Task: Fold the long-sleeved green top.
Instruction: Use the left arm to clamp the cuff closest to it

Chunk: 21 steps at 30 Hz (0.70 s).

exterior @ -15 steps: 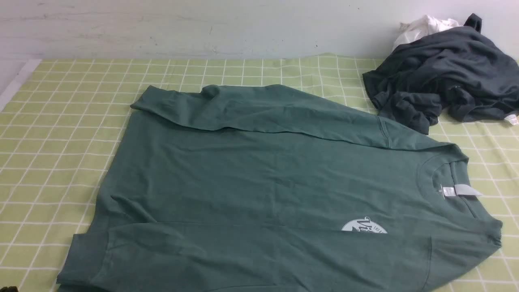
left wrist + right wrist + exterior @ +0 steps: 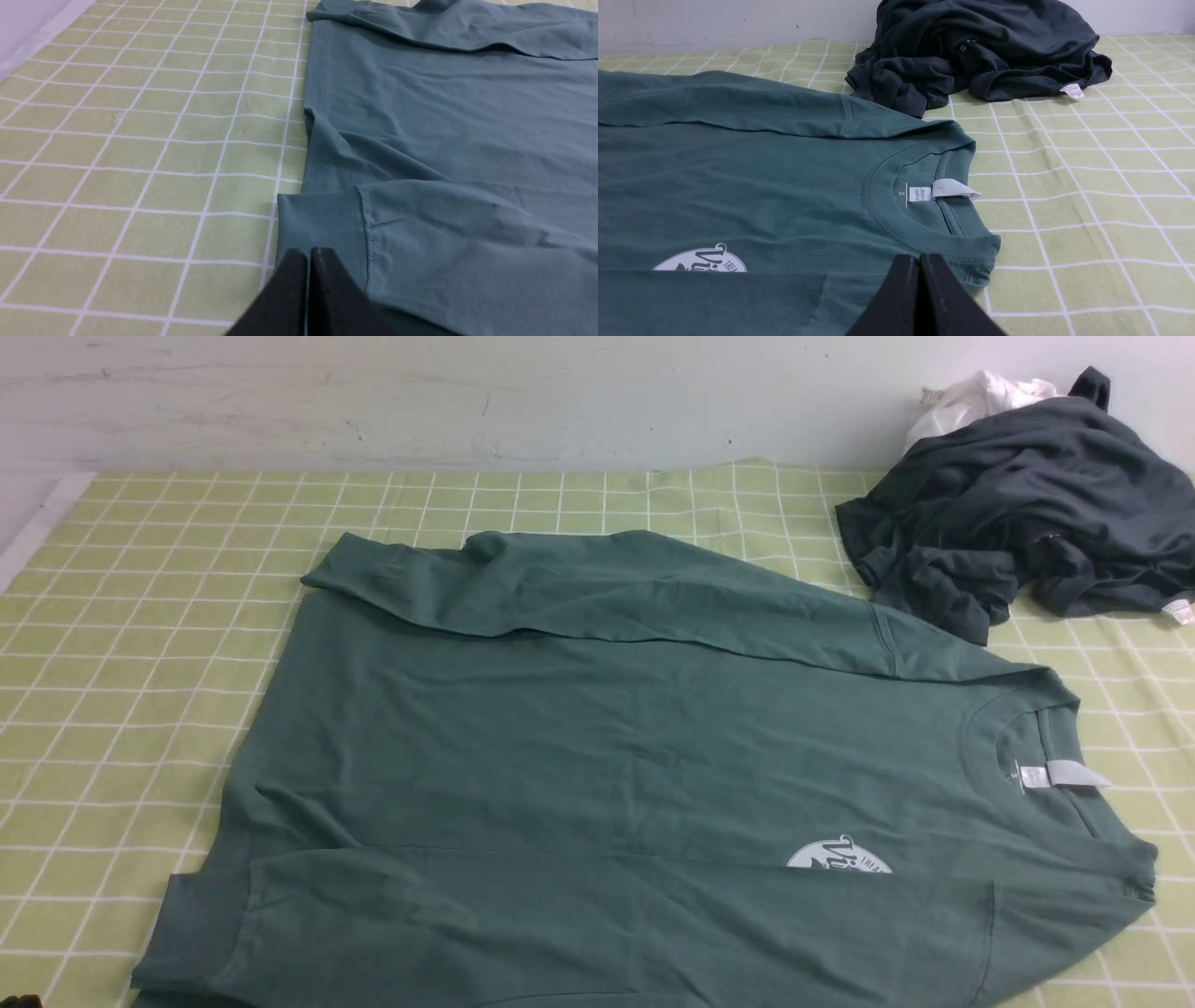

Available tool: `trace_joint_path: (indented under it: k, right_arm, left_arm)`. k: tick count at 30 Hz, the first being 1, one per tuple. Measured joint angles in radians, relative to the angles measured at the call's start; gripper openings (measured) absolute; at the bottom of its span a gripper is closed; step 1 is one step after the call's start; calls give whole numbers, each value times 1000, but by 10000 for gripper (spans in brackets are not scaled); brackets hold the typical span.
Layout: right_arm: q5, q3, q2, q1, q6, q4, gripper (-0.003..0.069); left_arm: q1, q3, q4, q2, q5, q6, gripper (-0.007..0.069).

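On the bench, the green long-sleeved top lies flat, collar toward 3 o'clock, both sleeves folded in; body folds remain. Left end effector and right end effector are closed, empty.

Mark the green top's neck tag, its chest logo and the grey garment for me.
neck tag (image 2: 953, 188): right wrist view, on the folded white flap.
chest logo (image 2: 836, 857): front view, on its visible white part.
grey garment (image 2: 1027, 509): front view, middle of the heap.
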Motion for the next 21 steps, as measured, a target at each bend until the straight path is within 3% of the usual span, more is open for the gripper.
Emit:
trace_joint_path:
  k: [16,21]
  right_arm:
    - [0,0,0,0,0,0,-16]
    - [0,0,0,0,1,0,-16]
  left_arm:
    - [0,0,0,0,0,0,-4]
    - [0,0,12,0,0,47,-4]
